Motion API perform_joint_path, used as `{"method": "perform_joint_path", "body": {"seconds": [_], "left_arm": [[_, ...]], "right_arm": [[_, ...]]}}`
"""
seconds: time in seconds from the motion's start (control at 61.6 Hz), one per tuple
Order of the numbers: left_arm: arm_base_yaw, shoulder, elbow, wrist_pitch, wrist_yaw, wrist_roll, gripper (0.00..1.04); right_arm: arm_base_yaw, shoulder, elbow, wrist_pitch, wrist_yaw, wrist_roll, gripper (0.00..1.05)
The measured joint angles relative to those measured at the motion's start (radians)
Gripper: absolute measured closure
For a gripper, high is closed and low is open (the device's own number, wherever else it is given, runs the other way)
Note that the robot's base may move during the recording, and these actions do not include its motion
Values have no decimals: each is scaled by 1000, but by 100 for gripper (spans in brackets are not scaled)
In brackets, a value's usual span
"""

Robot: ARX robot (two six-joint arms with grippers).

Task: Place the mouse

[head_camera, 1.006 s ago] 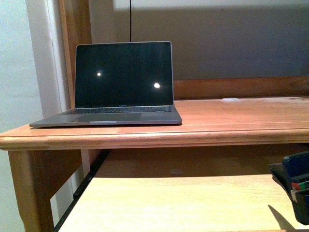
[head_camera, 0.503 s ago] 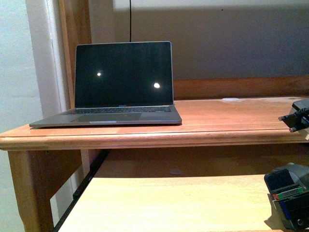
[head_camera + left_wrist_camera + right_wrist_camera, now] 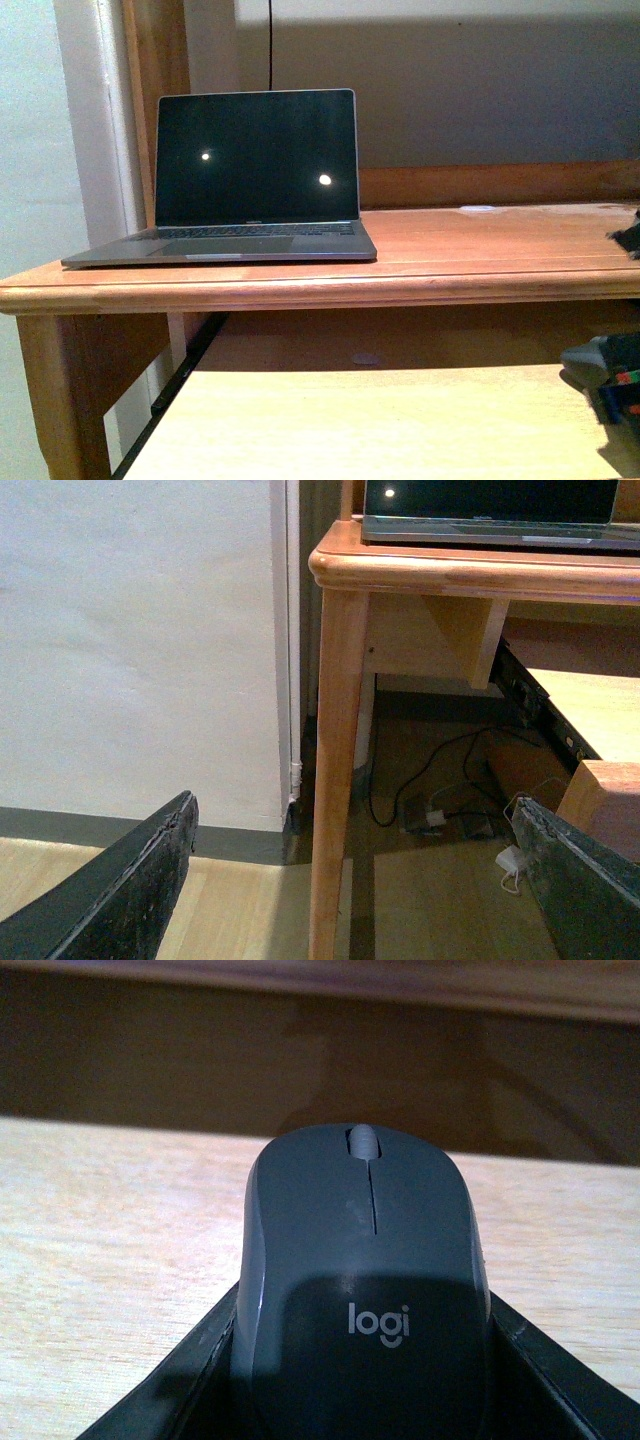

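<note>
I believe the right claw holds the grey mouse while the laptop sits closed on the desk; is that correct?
Not quite: the laptop is open, not closed, as the front view shows. The right claw does hold the mouse.

Laptop (image 3: 255, 180) on desk (image 3: 480, 250), left side; mouse (image 3: 365, 1220) in right claw (image 3: 365, 1305) above lower shelf (image 3: 380, 420), far right.

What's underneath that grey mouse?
A pale wooden shelf spreads below the mouse, which the right gripper holds between black fingers. Whether it touches the shelf is hidden by its shell.
</note>
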Motion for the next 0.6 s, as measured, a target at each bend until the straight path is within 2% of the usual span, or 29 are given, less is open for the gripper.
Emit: {"method": "perform_joint_path", "body": {"seconds": [0.146, 0.276, 0.422, 0.6], "left_arm": [[0, 0, 0, 0, 0, 0, 8], [0, 0, 0, 0, 0, 0, 8], [0, 0, 0, 0, 0, 0, 8], [0, 0, 0, 0, 0, 0, 8]], "right_arm": [[-62, -66, 85, -72, -41, 14, 49], [-58, -55, 181, -113, -42, 14, 49], [7, 26, 331, -138, -4, 17, 49], [127, 208, 528, -157, 103, 11, 49]]}}
